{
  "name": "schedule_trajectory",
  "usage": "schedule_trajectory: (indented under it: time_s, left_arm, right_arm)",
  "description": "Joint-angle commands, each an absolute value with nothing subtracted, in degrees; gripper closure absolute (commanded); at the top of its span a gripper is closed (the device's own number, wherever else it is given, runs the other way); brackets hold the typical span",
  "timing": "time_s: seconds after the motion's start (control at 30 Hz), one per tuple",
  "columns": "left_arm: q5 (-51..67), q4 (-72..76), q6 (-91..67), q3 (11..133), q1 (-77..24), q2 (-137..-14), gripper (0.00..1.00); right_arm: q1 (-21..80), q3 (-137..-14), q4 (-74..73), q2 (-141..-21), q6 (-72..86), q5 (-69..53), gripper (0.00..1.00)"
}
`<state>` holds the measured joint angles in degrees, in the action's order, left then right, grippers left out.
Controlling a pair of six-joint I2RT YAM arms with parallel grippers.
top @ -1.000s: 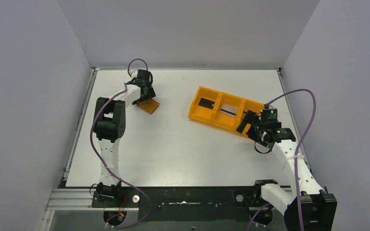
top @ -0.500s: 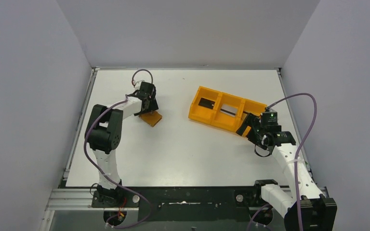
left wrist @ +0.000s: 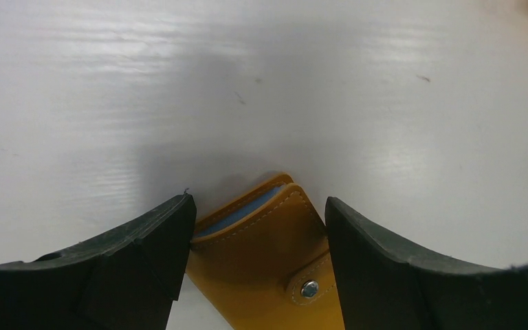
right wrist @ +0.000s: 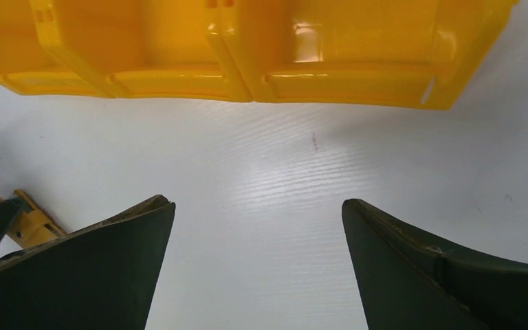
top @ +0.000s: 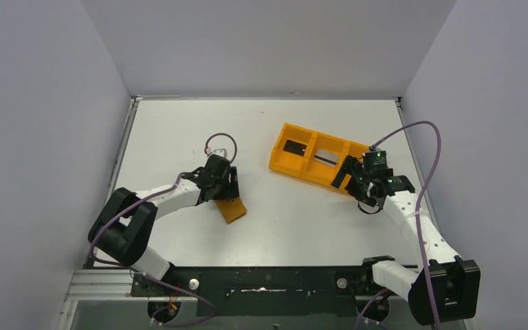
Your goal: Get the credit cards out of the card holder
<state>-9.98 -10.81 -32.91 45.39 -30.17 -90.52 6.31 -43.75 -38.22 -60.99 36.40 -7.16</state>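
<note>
Left of centre on the tabletop (top: 179, 130), my left gripper (left wrist: 258, 201) has the holder (left wrist: 261, 268) lying between its fingers (left wrist: 144, 261). Both seem pressed to its long edges, so I read it as clamped on the holder. From the left wrist view the long axis runs aslant, from lower right to upper left. The snap (left wrist: 309, 289) is nearest the camera and the open mouth is at the far end, where a pale blue card (left wrist: 237, 213) shows its edge in the slot. Any other cards I cannot make out. From above, that far end points to the back, under the gripper, flat on the tabletop.

Over to the right and well apart, my right gripper (right wrist: 258, 206) hangs spread wide and holds nothing, just beside the near wall of the tray (right wrist: 330, 41). Its wrist view catches the holder low at its left edge.

The mouth faces away from the left arm, so the card should come out along that axis. I judge the right gripper must travel left to meet the open end while the left one pins the holder.
</note>
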Motion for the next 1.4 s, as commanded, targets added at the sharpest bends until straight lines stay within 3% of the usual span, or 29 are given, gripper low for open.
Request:
schedule_trajectory:
  time_s: [0.0,0.3,0.73,1.37]
  left_arm:
    - [-0.2,-8.7,-35.9,40.0,-34.4,-87.6,0.33]
    - [2.7,-5.8,-38.8,37.9,-41.8,-82.2,0.35]
    - [-7.9,-13.7,-40.7,38.0,-41.8,-66.6,0.17]
    - [-10.1,-17.3,-45.1,31.8,-39.2,-55.4,0.15]
  right_arm:
    - [10.9,-50.4,-35.2,-63.9,36.8,-2.3,0.02]
    - [21.7,-60.7,-35.1,-75.4,38.4,6.8,0.00]
    - [25.6,-70.2,-31.4,-92.1,40.2,10.4,0.04]
    - [29.7,-80.7,-34.2,-108.4,40.8,13.9,0.00]
